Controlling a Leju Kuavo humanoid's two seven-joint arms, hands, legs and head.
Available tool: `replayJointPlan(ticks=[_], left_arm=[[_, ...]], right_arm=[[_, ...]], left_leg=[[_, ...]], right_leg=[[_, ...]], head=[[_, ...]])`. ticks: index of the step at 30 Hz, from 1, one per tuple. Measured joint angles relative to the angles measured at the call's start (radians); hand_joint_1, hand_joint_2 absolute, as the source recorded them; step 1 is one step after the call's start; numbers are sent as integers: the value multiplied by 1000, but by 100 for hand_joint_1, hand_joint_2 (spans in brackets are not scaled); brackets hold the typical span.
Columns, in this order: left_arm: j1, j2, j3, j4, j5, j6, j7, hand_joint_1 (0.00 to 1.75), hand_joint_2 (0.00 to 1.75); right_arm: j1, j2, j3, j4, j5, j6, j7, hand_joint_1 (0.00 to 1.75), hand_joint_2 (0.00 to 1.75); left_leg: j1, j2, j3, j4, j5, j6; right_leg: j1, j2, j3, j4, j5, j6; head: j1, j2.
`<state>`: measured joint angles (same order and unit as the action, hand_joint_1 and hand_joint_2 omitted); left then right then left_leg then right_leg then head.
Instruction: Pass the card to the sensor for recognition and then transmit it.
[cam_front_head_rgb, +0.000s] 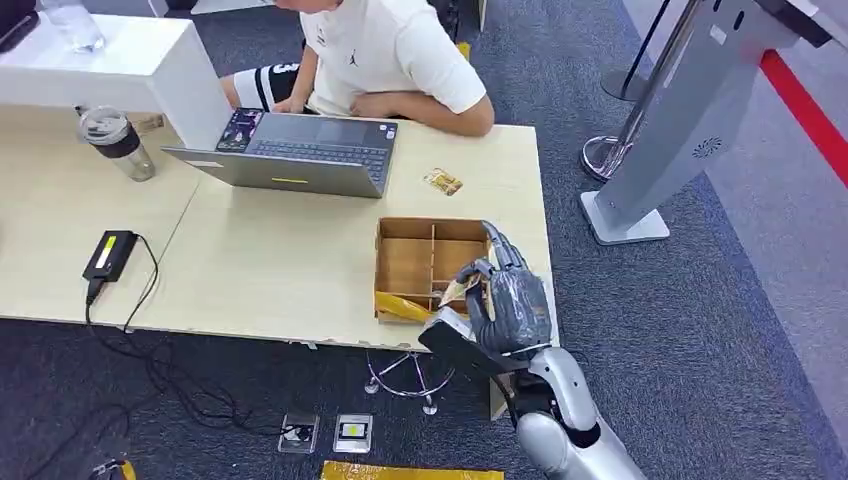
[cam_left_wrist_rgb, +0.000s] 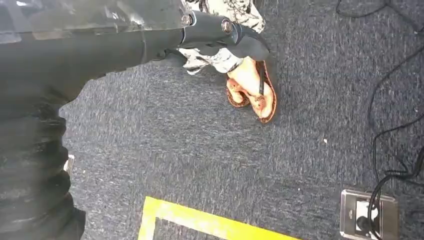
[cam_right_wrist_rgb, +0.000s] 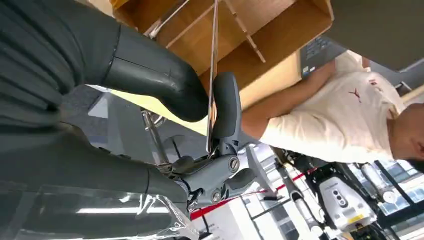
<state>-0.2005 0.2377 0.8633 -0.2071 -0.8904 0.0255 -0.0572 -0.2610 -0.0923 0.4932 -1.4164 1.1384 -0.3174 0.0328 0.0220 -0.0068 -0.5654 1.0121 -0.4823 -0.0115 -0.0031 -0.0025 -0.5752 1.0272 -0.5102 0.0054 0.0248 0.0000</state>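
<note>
The right hand (cam_front_head_rgb: 508, 300) is over the table's (cam_front_head_rgb: 270, 270) front right corner, thumb and finger pressed on either side of a card (cam_right_wrist_rgb: 214, 75). The wrist view shows the card edge-on, thin, running up between thumb and finger (cam_right_wrist_rgb: 226, 107) toward the box (cam_front_head_rgb: 430, 265). From the head view, a pale corner of it pokes out at the box's near right compartment. The box, open and partitioned, sits at the front edge near that corner, a yellow item (cam_front_head_rgb: 405, 308) in its near left part. A second card (cam_front_head_rgb: 442, 181) lies flat on the table behind the box, near the person (cam_front_head_rgb: 395, 50) at the laptop (cam_front_head_rgb: 300, 150). The grey kiosk (cam_front_head_rgb: 680, 120) stands on the carpet off the table's right end. The left hand (cam_left_wrist_rgb: 220, 30) hangs over dark carpet, fingers partly curled with nothing visible in them; how far closed, I can't tell.
</note>
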Motion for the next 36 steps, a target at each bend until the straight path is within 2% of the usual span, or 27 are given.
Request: replayJointPlan(ticks=[5, 12, 20, 36], left_arm=[[3, -5, 0, 0, 8, 18, 11, 0, 175], [3, -11, 0, 0, 15, 31, 30, 0, 175], [4, -24, 0, -4, 24, 47, 39, 0, 175], [4, -38, 0, -6, 39, 64, 51, 0, 175]], right_arm=[[0, -6, 0, 23, 75, 3, 53, 175, 175], [-1, -13, -2, 61, 88, -2, 82, 175, 175], [-8, -17, -16, 124, 88, -14, 91, 175, 175], [-18, -21, -38, 167, 66, -52, 122, 175, 175]], left_leg=[[0, 0, 0, 0, 0, 0], [0, 0, 0, 0, 0, 0], [0, 0, 0, 0, 0, 0], [0, 0, 0, 0, 0, 0]], right_leg=[[0, 0, 0, 0, 0, 0], [0, 0, 0, 0, 0, 0], [0, 0, 0, 0, 0, 0], [0, 0, 0, 0, 0, 0]], head=[[1, 0], [0, 0], [0, 0], [0, 0]])
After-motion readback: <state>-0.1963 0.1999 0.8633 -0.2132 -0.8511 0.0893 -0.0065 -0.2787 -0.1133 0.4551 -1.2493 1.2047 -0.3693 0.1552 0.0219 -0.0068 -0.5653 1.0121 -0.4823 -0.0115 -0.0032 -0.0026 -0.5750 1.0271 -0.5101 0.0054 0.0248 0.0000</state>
